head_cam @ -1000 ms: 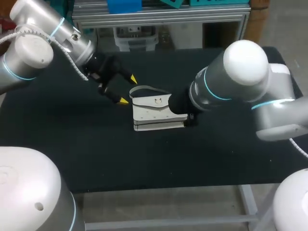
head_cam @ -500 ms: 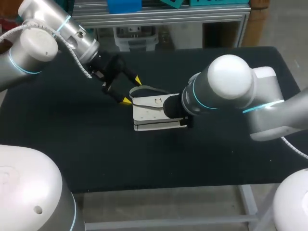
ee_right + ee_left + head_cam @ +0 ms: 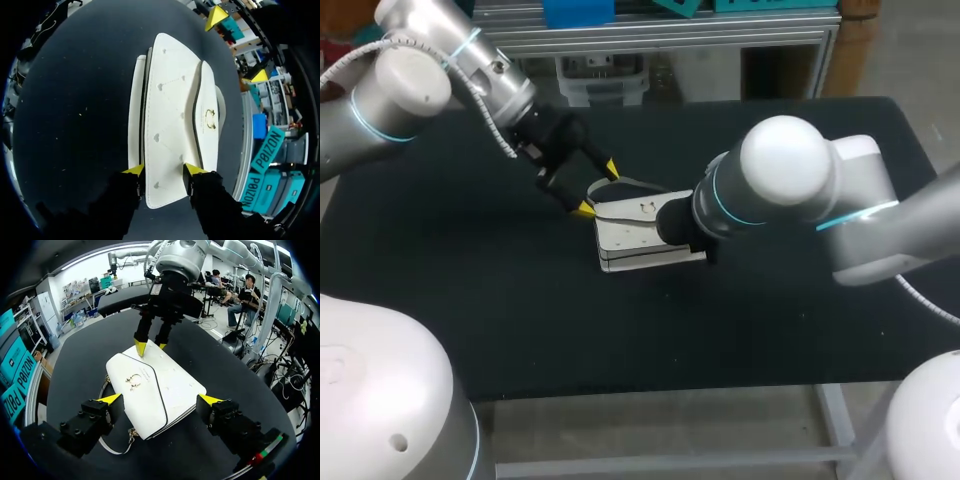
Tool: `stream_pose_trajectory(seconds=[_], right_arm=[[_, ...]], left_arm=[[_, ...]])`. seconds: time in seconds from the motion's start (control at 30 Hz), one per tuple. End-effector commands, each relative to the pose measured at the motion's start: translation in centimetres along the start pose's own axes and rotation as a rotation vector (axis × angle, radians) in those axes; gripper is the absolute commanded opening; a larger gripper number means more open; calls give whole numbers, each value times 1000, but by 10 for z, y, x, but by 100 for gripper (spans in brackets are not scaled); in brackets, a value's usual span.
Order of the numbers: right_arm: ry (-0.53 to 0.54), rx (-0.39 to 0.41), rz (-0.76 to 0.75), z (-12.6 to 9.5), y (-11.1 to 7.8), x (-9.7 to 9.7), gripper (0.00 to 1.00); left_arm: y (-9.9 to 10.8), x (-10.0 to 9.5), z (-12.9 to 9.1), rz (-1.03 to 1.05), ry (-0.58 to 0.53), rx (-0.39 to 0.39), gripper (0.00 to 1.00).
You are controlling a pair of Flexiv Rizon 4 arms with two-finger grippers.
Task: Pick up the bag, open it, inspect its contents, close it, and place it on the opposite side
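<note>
Lies flat on the black table between both sets of jaws: white bag. Left gripper released, jaws spread wide, one yellow tip just beside each side of the bag's near end. Right gripper clenched on the opposite end, white panel filling the gap between its jaws, gold clasp ahead and to one side.
</note>
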State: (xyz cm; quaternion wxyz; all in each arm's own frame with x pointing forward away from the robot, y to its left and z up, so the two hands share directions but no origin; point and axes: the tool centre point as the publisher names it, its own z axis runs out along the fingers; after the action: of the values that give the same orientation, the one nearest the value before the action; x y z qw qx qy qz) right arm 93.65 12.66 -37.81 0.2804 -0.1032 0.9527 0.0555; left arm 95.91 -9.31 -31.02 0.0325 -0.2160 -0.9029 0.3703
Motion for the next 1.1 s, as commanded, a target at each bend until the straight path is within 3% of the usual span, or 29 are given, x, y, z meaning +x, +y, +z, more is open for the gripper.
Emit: stream_pose_trajectory(seconds=[0.03,0.1,0.13,0.4,0.67,0.83,1.1], right_arm=[[-2,7,5,6,1,0,23],[-4,10,7,6,0,0,1],[-5,11,8,5,1,1,0],[-28,43,12,-5,15,6,0],[-57,154,138,-10,31,18,0],[-51,161,196,-10,32,21,0],[-51,161,196,-10,32,21,0]], left_arm=[[2,-4,0,4,14,8,100],[1,-4,0,5,16,7,100],[1,-4,0,6,18,8,100],[2,-1,-1,34,20,5,100],[3,5,0,112,-86,-4,100],[4,6,-4,149,-173,34,100],[4,6,-4,149,-173,34,100]])
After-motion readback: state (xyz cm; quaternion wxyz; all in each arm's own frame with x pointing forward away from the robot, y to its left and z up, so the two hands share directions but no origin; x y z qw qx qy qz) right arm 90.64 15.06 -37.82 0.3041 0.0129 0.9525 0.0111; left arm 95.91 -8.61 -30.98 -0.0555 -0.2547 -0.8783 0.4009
